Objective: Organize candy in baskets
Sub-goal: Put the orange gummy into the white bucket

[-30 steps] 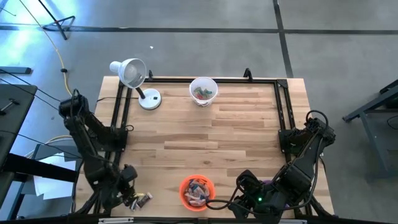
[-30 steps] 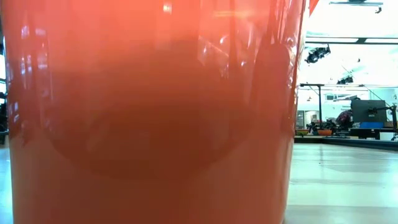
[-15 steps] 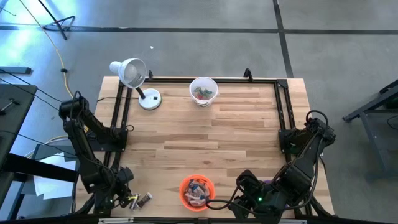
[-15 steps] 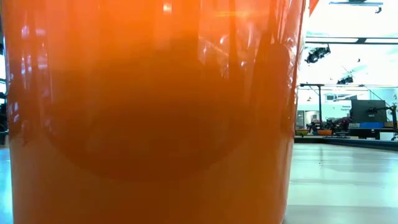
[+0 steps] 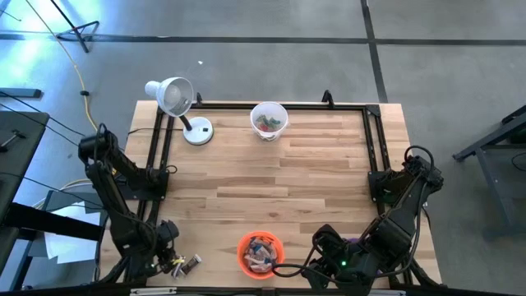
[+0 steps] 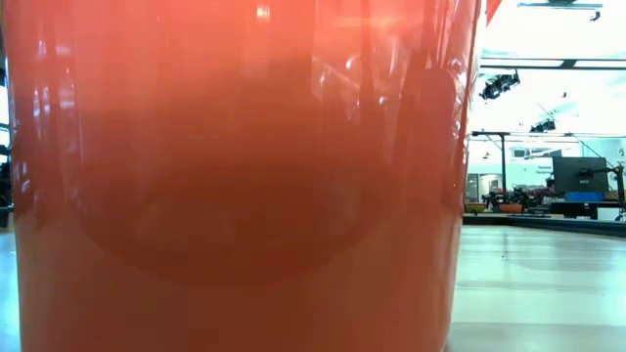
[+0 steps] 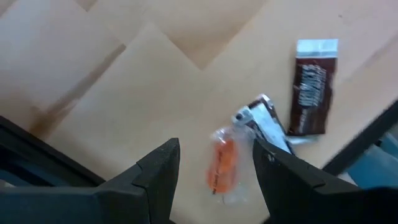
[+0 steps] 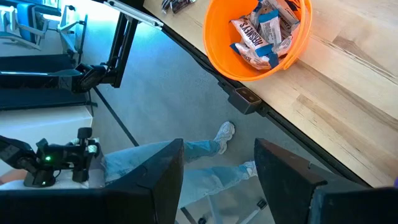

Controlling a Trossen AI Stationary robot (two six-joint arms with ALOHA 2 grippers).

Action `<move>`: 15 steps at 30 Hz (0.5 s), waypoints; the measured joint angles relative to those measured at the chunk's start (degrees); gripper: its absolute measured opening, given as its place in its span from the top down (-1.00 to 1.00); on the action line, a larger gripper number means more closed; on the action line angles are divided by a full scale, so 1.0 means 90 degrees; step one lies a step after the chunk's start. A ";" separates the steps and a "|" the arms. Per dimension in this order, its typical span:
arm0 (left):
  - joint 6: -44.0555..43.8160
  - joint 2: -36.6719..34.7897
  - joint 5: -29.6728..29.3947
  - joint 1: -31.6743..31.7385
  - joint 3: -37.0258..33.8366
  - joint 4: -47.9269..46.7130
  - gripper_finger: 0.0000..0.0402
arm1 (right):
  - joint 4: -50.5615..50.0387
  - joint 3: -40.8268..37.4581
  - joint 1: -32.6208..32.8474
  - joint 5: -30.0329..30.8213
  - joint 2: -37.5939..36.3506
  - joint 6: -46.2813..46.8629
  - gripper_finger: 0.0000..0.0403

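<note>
Left claw (image 7: 214, 165) spread above three loose candies (image 7: 261, 134) at surface's (image 5: 271, 177) seven o'clock; orange (image 5: 260, 254) and white baskets (image 5: 269, 120) stocked; right claw (image 8: 217, 168) spread, waiting.

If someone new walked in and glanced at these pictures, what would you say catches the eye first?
Most likely the orange basket at the table's near edge, heaped with candy and filling nearly the whole low view. Next, the left gripper, open just above an orange-wrapped candy with a dark brown bar lying beside it, at the near left corner. The white basket and a white lamp stand along the far edge.
</note>
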 joint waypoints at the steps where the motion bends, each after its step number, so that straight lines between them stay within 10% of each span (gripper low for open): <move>1: -0.0005 0.0029 0.0000 0.0012 0.0000 -0.0026 0.05 | 0.0000 0.0001 0.0001 0.0001 0.0000 0.0002 0.06; 15: 0.0874 0.0165 0.0728 0.0250 0.0262 0.1142 0.05 | 0.0000 0.0000 0.0001 0.0000 0.0000 0.0000 0.06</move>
